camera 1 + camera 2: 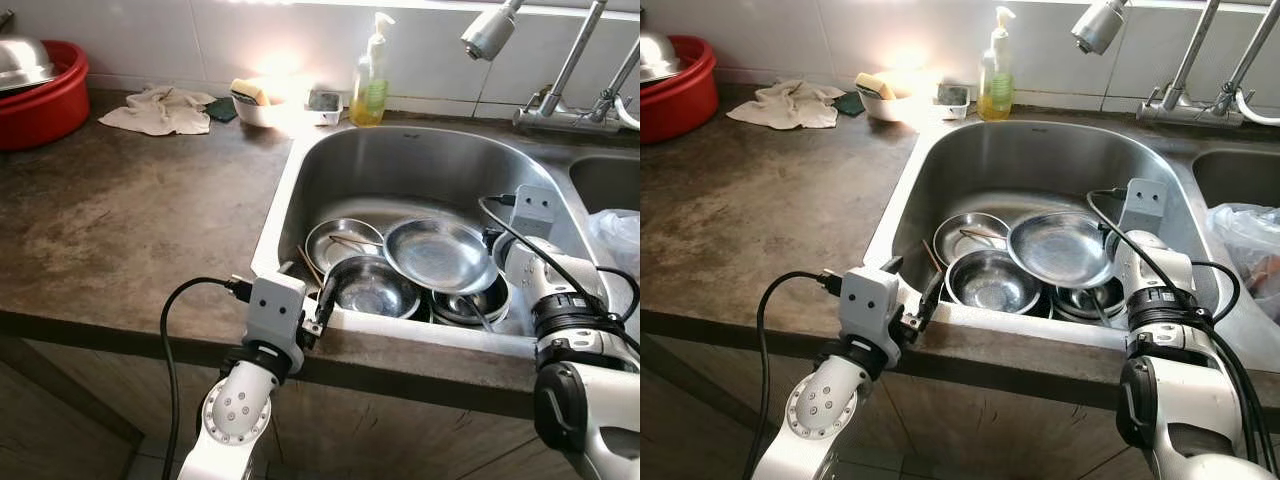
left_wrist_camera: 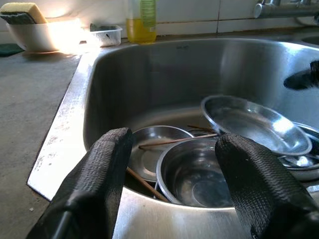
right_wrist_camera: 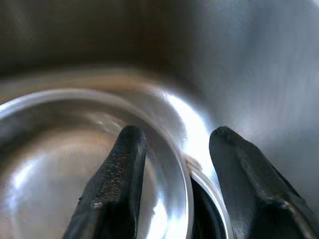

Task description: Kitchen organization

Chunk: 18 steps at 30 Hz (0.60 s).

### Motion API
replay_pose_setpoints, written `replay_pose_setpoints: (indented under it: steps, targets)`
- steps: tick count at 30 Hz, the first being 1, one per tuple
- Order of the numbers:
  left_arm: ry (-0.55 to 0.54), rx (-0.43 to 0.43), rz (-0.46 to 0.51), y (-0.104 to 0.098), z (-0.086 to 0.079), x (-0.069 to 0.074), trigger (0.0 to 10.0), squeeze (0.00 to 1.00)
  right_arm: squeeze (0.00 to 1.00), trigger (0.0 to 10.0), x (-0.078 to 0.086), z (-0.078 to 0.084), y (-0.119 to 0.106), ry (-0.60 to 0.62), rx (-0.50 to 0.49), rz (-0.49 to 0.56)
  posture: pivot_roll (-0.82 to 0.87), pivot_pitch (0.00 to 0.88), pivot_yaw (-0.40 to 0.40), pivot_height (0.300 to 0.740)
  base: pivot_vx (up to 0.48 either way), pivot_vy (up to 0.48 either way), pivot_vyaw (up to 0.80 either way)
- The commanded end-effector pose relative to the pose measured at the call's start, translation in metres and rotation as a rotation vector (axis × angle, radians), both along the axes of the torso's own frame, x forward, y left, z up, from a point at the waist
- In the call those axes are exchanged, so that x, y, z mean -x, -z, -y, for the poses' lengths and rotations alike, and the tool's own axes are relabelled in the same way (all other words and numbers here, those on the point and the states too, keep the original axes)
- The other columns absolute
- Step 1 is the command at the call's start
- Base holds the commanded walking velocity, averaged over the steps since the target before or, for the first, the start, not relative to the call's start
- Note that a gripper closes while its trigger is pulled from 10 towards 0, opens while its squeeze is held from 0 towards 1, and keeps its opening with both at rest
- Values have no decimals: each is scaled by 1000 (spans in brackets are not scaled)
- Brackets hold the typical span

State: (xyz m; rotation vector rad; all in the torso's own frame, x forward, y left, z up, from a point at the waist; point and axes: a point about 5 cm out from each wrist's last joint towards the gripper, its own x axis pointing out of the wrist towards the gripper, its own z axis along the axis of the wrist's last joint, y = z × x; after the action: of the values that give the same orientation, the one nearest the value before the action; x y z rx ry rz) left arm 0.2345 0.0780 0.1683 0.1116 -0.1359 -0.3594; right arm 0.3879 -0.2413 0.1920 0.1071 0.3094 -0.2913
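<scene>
A steel sink (image 1: pixel 400 160) holds stacked steel dishes. A wide shallow plate (image 1: pixel 440 255) lies tilted over a smaller bowl (image 1: pixel 470 305), beside a deep bowl (image 1: pixel 372 288) and a flat plate (image 1: pixel 335 240) with chopsticks (image 1: pixel 355 243) across it. My right gripper (image 3: pixel 178 134) is down in the sink's right side. It is open, with one finger inside the shallow plate's rim (image 3: pixel 184 169) and one outside. My left gripper (image 2: pixel 174 139) hovers open over the sink's front rim (image 2: pixel 164 219), facing the deep bowl (image 2: pixel 197 172), with nothing between its fingers.
Behind the sink stand a soap bottle (image 1: pixel 370 85) and a white bowl with a sponge (image 1: pixel 258 105). A cloth (image 1: pixel 160 108) and a red basin (image 1: pixel 40 100) lie on the brown counter at far left. A faucet head (image 1: pixel 490 30) hangs above; a plastic bag (image 1: pixel 620 235) sits in the right basin.
</scene>
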Motion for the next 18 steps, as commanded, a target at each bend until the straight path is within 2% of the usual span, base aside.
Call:
replay_pose_setpoints:
  steps: [1,6,8,9,14,15,18]
  targets:
    - [-4,-15,-44,9,1,-3,10000,0,0,10000,0,-7,-21,-24,50,96,91,145,-60,740,0,0,0]
    - [-1,-11,-33,7,2,-6,10000,0,0,10000,7,-18,-28,-46,61,137,81,124,-58,740,0,0,0]
    - [0,-13,-29,8,3,-11,10000,0,0,10000,17,-29,-34,-63,142,167,71,103,-55,740,0,0,0]
    - [0,-13,-29,8,3,-11,10000,0,0,10000,17,-29,-34,-63,142,167,71,103,-55,740,0,0,0]
    - [3,-14,-18,8,3,-17,10000,0,0,10000,43,-51,-39,-151,214,316,55,73,-48,740,0,0,0]
    - [3,-14,-18,8,3,-17,10000,0,0,10000,43,-51,-39,-151,214,316,55,73,-48,740,0,0,0]
    - [4,-14,-14,9,4,-19,10000,0,0,10000,60,-66,-42,-173,276,418,53,63,-49,740,0,0,0]
